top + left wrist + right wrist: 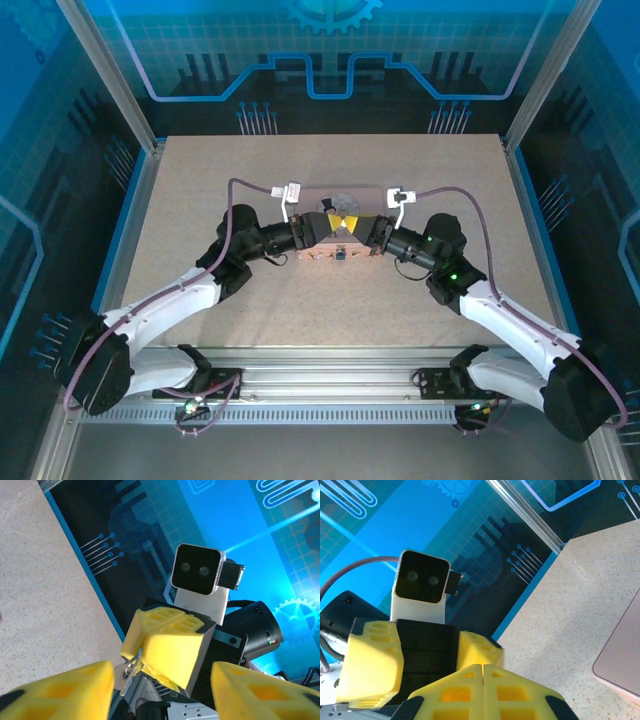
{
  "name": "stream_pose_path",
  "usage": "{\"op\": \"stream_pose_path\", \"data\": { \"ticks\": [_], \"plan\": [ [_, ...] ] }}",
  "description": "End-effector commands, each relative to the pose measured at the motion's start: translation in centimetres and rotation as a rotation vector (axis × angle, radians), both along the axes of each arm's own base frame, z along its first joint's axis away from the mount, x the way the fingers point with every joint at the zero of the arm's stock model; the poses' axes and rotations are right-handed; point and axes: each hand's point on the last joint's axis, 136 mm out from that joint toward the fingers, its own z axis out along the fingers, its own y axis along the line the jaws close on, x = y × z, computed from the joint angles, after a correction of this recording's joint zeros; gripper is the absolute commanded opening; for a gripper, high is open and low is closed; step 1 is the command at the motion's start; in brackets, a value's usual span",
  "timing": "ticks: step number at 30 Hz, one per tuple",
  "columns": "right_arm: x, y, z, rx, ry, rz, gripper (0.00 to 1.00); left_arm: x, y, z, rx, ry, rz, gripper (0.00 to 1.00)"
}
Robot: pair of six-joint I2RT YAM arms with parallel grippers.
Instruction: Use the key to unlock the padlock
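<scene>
My right gripper (350,222) is shut on the key (129,672), a thin metal sliver with a small ring that pokes out from between its yellow pads. In the right wrist view its fingers (483,675) are pressed together and the key is hidden. My left gripper (334,219) faces it, open, with one pad on each side of the right gripper's tip (170,650); in the left wrist view the left gripper (161,685) holds nothing. The padlock (341,253) is a tiny dark lump at the front edge of the pink box (312,254), just below both grippers.
The pink box's corner (622,662) lies at the right of the right wrist view on the speckled table (200,200). Blue walls and aluminium posts (118,80) ring the table. Both arms' cables (255,185) arch to either side of the box.
</scene>
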Motion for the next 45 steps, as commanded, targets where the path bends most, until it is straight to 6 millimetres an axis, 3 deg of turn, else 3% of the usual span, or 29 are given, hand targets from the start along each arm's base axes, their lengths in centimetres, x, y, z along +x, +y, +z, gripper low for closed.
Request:
{"op": "stream_pose_path", "data": {
  "ticks": [1, 9, 14, 18, 19, 23, 28, 31, 36, 38, 42, 45],
  "plan": [
    [0.2, 0.0, 0.5, 0.021, -0.02, -0.02, 0.0, -0.5, -0.2, 1.8, -0.041, -0.06, -0.017, 0.48],
    [-0.1, -0.6, 0.1, 0.022, -0.016, -0.048, 0.0, -0.5, -0.2, 1.8, -0.034, -0.061, -0.018, 0.24],
    [-0.3, -0.6, -0.3, 0.018, -0.01, -0.044, 0.0, -0.5, -0.3, 1.9, -0.032, -0.065, -0.024, 0.01],
    [-0.7, -0.6, -0.7, -0.004, -0.004, -0.031, 0.0, -0.5, -0.3, 1.8, -0.004, -0.067, -0.02, 0.0],
    [-0.7, -0.6, -1.0, -0.02, 0.004, -0.031, 0.05, -0.4, -0.3, 1.6, 0.013, -0.065, -0.018, 0.0],
    [-1.1, -1.8, -2.4, -0.101, 0.03, -0.06, 0.47, -0.5, -0.2, 0.6, 0.121, -0.042, -0.023, 0.0],
    [-1.6, -4.8, -3.8, -0.209, 0.043, -0.108, 0.55, -1.2, -0.1, -1.7, 0.309, 0.023, -0.097, 0.0],
    [-1.2, -7.3, -5.4, -0.306, 0.083, -0.21, 0.71, -1.6, 0.1, -3.0, 0.381, 0.092, -0.16, 0.0],
    [-1.1, -10.0, -7.6, -0.497, 0.124, -0.269, 0.69, -2.2, 0.2, -3.9, 0.463, 0.148, -0.242, 0.0],
    [-1.3, -9.7, -7.1, -0.421, 0.166, -0.199, 0.67, -2.4, -0.1, -3.8, 0.468, 0.157, -0.276, 0.0],
    [-1.3, -7.9, -5.9, -0.212, 0.202, -0.033, 0.52, -2.7, -0.5, -3.2, 0.451, 0.154, -0.316, 0.0],
    [-1.6, -6.6, -4.7, -0.102, 0.15, 0.063, 0.51, -2.9, -0.7, -3.0, 0.445, 0.155, -0.341, 0.0]
  ]
}}
